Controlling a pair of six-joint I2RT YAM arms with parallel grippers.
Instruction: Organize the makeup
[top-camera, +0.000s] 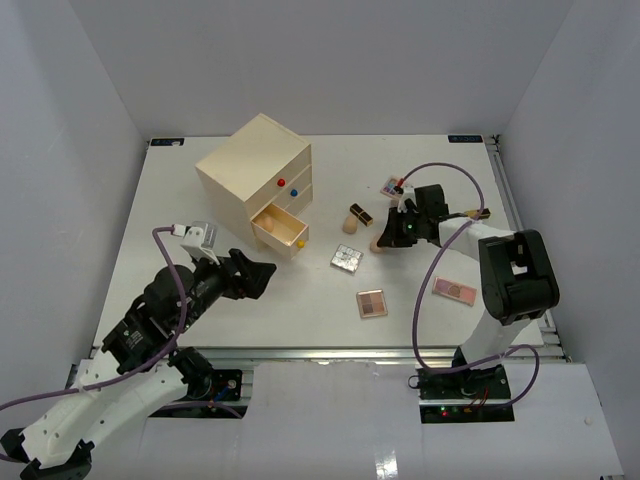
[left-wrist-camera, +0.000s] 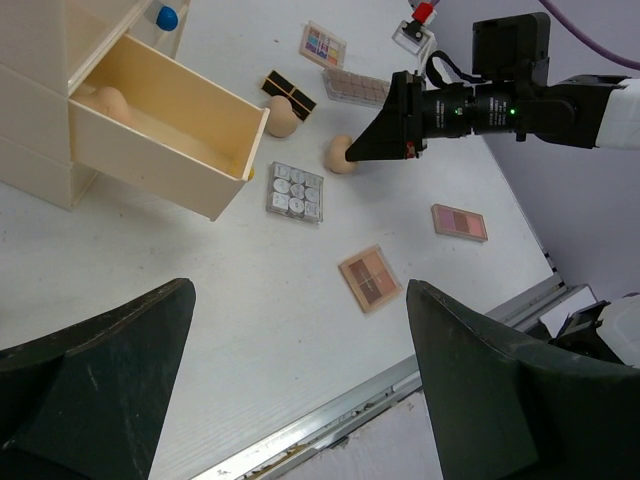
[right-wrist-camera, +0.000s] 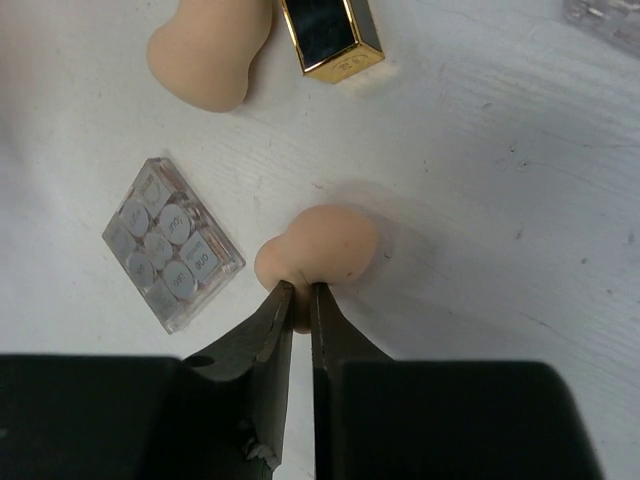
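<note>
Well, grey walls (top-camera: 60, 120) box a white table (top-camera: 190, 180), broad white along its left and bottom edges. Makeup (top-camera: 372, 303) lies centre-right by the chest (top-camera: 250, 165). Right claw (right-wrist-camera: 300, 297) pinches a sponge (right-wrist-camera: 325, 250) there; left claw (top-camera: 258, 277) gapes, holding nothing.

The left arm (top-camera: 100, 400) is white-shelled at its base and black toward the jaws; the right arm (top-camera: 515, 275) is white and black too. A purple cable (top-camera: 440, 166) runs back from each wrist. Behind the tapered black jaws of the right gripper (right-wrist-camera: 300, 295) glows what seems a green light (left-wrist-camera: 512, 111)
</note>
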